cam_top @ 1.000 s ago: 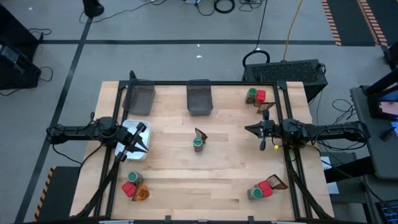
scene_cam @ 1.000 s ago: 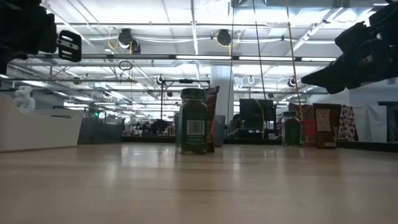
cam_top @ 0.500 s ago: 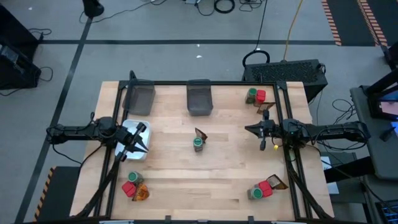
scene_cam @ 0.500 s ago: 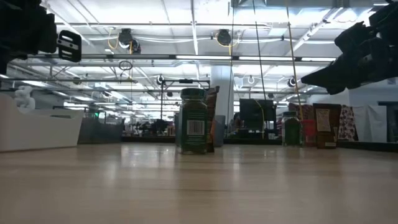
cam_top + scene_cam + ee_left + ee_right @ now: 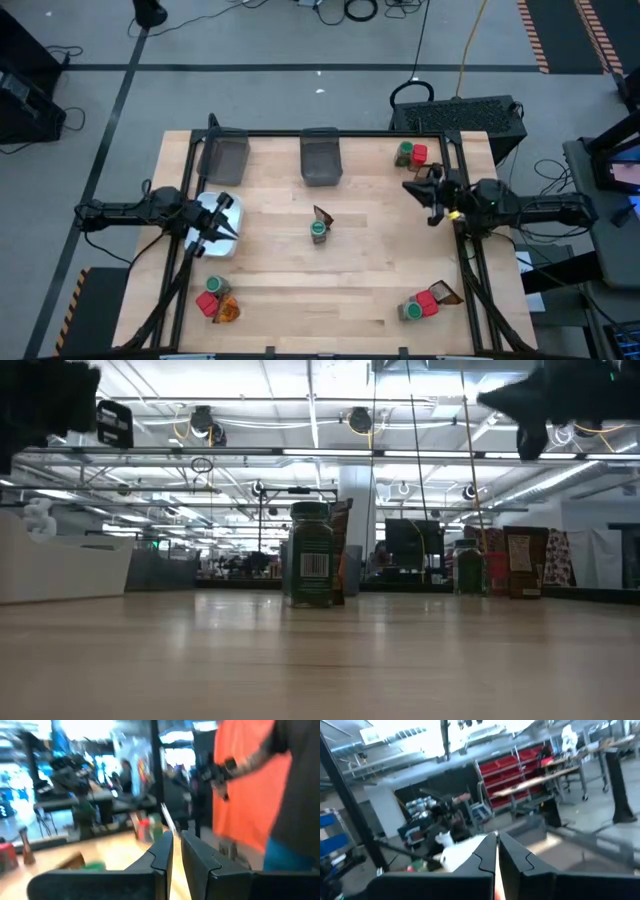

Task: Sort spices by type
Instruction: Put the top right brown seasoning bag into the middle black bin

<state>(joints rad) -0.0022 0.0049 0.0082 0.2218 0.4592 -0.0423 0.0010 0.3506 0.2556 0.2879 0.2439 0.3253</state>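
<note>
On your far left the left gripper (image 5: 222, 231) hangs over the white rectangular tray (image 5: 207, 212) at the table's left edge; its dark angular fingers (image 5: 162, 854) stand nearly together, a thin slit between them, holding nothing. Near the front-left corner of the pale wood-grain table (image 5: 270, 290) you have one cluster: a round green-lidded jar (image 5: 213, 285), a red blocky container (image 5: 206, 304) and a crinkled brown-orange packet (image 5: 227, 311), all touching or just beside each other. Two dark grey bins (image 5: 224, 157) with sloped walls sit along the far edge.

At the centre a glass jar (image 5: 312, 555) with a barcode label stands upright, a packet (image 5: 323, 215) just behind it.

To the right, one cluster (image 5: 411, 154) sits at the far-right corner and another (image 5: 423, 303) at the front-right. The right gripper (image 5: 429, 192) hovers high between them, just in front of the far cluster, its fingers (image 5: 486, 851) closed to a sliver, empty.
</note>
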